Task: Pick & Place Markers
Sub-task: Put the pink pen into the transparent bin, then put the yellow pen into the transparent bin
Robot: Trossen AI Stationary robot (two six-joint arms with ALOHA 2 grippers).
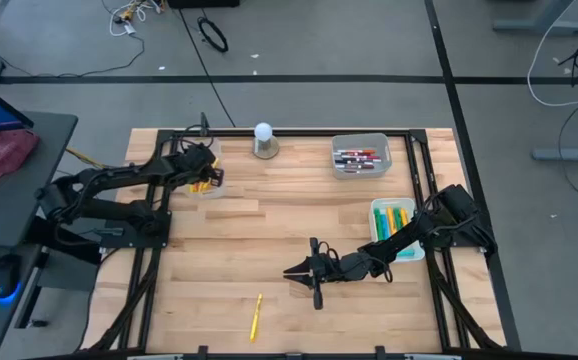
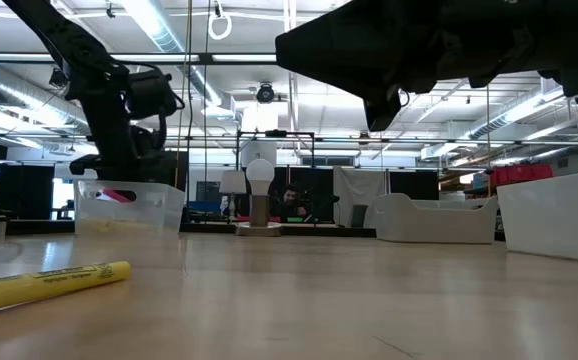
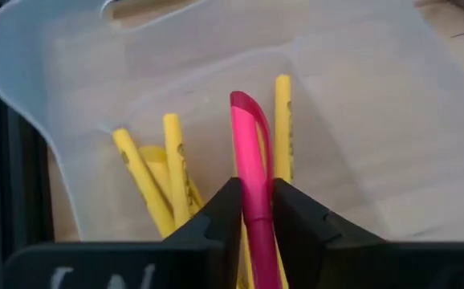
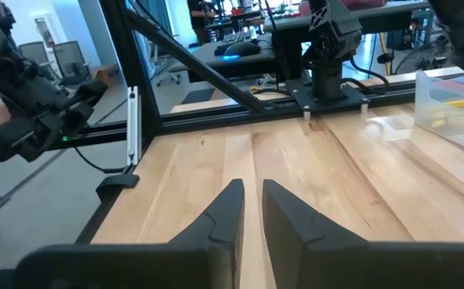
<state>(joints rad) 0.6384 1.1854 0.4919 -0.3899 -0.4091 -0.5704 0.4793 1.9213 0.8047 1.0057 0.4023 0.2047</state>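
A pale wooden table (image 1: 269, 240) carries three clear bins: far left (image 1: 207, 172), far right (image 1: 361, 156), right edge (image 1: 397, 228). A white light bulb stands far-centre; one yellow marker (image 1: 255, 315) lies near.

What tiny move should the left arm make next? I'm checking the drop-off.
Probably open a little wider: the left gripper hangs over the clear bin of yellow markers, its fingers around the pink marker.
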